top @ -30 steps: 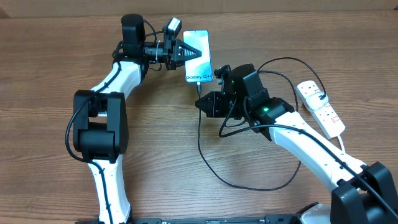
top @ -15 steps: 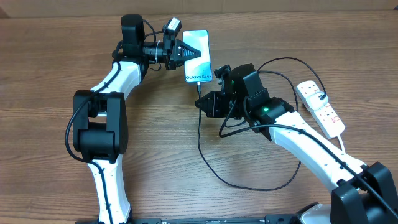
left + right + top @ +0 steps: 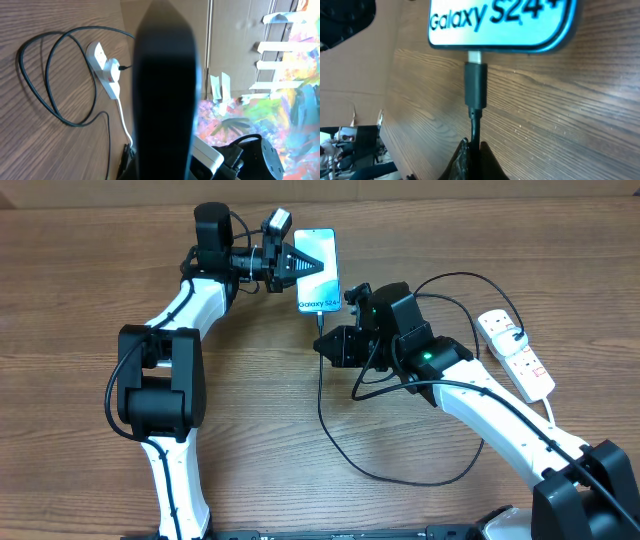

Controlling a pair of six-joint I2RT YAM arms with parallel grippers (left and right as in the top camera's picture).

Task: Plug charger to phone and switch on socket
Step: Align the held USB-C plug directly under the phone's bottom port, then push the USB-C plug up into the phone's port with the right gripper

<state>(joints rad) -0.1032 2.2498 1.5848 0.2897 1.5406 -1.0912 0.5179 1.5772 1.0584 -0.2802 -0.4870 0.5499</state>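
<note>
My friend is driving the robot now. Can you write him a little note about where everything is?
Left gripper: touching a side edge of the phone; grip unclear.
Right gripper: shut on the charger cable just below its tip.
Done: the tip sits in the phone's port, a little metal showing.
Left to do: push it fully home if needed, then switch on the socket, untouched at the table's right.
</note>
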